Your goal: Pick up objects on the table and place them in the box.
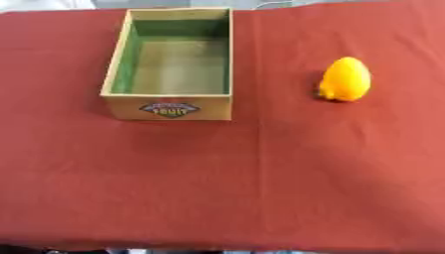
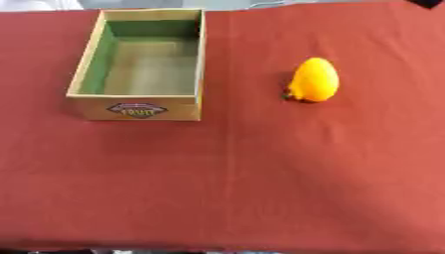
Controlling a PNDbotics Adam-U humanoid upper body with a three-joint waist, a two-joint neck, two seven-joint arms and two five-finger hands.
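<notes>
red tablecloth (image 1: pixel 260 188) | covers the whole table | faint crease running down its middle

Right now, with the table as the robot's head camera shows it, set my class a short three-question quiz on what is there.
1. True or false: the wooden box already holds an object.
2. The yellow-orange fruit lies on which side of the box, by the robot's own sides? A. left B. right
3. Fill in: the table is covered by a ____ cloth.

Key: 1. False, the box shows only its bare floor. 2. B, apart from it. 3. Red.
</notes>
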